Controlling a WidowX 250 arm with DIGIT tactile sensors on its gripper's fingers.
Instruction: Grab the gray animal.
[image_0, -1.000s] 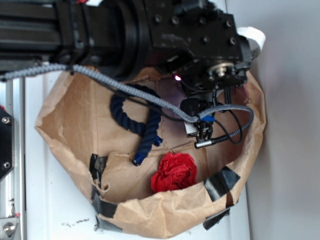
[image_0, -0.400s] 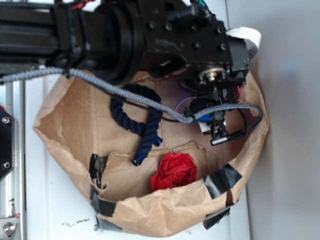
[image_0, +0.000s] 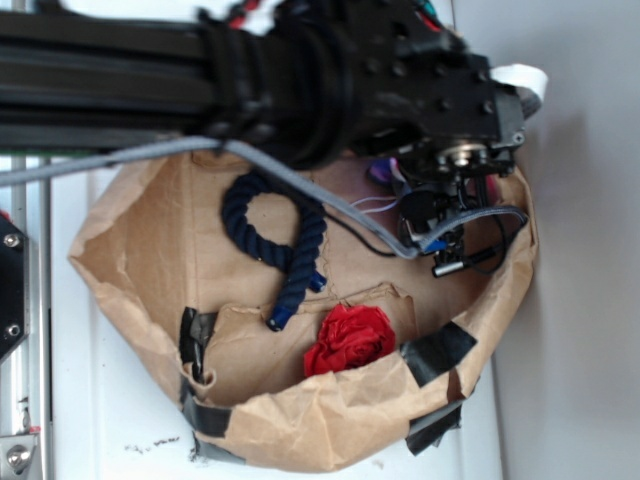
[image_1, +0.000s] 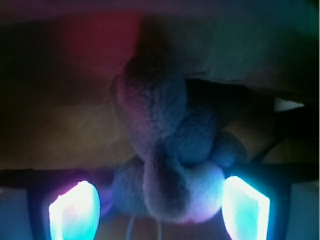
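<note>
While it lies at the far right of the brown paper bag (image_0: 150, 260), the gray animal (image_1: 170, 150) fills the wrist view, a fuzzy plush that looks light, soft and squashy, best pinched across its rounded body. Its thin white string (image_1: 131, 227) trails toward the camera. Straddling it, the gripper (image_1: 159, 207) stands wide open, glowing fingers (image_1: 75, 210) on either side, apparently not yet pressing the toy.

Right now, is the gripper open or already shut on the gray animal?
Open. In the wrist view the gripper has its two lit fingers spread on either side of the gray animal, not pressed against it.
</note>
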